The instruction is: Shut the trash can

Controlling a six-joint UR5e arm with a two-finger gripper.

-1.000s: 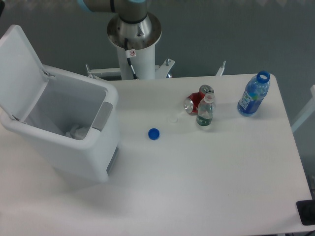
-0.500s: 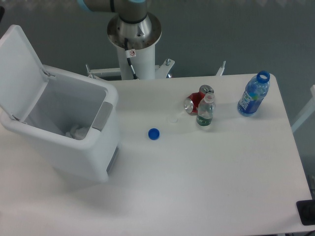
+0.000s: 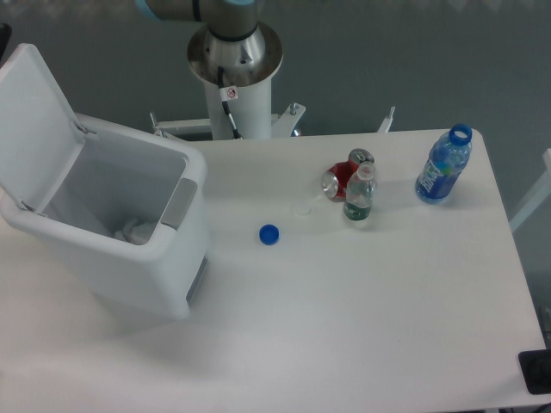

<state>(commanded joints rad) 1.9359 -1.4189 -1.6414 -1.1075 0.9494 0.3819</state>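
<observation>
The trash can (image 3: pixel 120 237) stands on the left part of the white counter (image 3: pixel 362 327), its hinged lid (image 3: pixel 33 120) swung up and back, the grey latch tab (image 3: pixel 179 203) on its front rim; some pale crumpled waste lies inside. The end effector is out of view, so its state and places relative to it cannot be told; only the arm's base column (image 3: pixel 234 69) shows behind the counter. Right of the can lies a blue bottle cap (image 3: pixel 269 234). Further right, a red can (image 3: pixel 343 179) lies beside a small clear bottle (image 3: pixel 359 196). An uncapped blue bottle (image 3: pixel 444 165) stands near the far right edge.
</observation>
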